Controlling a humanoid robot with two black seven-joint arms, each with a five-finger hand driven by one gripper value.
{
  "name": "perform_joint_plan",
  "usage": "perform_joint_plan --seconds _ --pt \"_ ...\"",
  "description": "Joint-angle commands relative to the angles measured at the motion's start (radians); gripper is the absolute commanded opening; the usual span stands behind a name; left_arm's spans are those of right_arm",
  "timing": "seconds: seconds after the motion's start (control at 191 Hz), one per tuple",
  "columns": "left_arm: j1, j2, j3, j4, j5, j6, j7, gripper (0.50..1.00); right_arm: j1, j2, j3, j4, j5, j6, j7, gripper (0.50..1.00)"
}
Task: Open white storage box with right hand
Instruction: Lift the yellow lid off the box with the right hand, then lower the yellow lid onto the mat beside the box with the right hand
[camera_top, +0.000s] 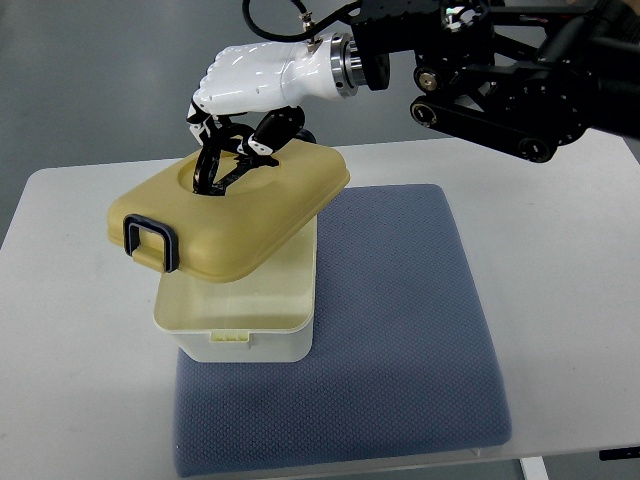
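Note:
A cream-white storage box (245, 320) stands on the left part of a grey-blue mat (400, 330). Its yellowish lid (235, 215) is lifted off the box and held tilted and askew above it, shifted to the left. A dark clasp (150, 243) hangs at the lid's near-left end. My right hand (235, 135), white with black fingers, comes in from the upper right and is curled around the black carrying handle (215, 170) on top of the lid. The box's inside shows at its right and front edges. No left arm is in the picture.
The mat lies on a white table (70, 330) whose far edge runs behind the lid. My black right forearm (500, 75) hangs over the table's back right. Grey floor lies beyond.

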Motion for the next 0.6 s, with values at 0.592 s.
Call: perform_joint_plan --seconds 0.592 --pt "0.000 0.000 0.000 0.000 0.000 0.000 0.000 1.000 -0.260 -0.429 0.059 -0.006 0.094 -0.079 0.012 0.500"
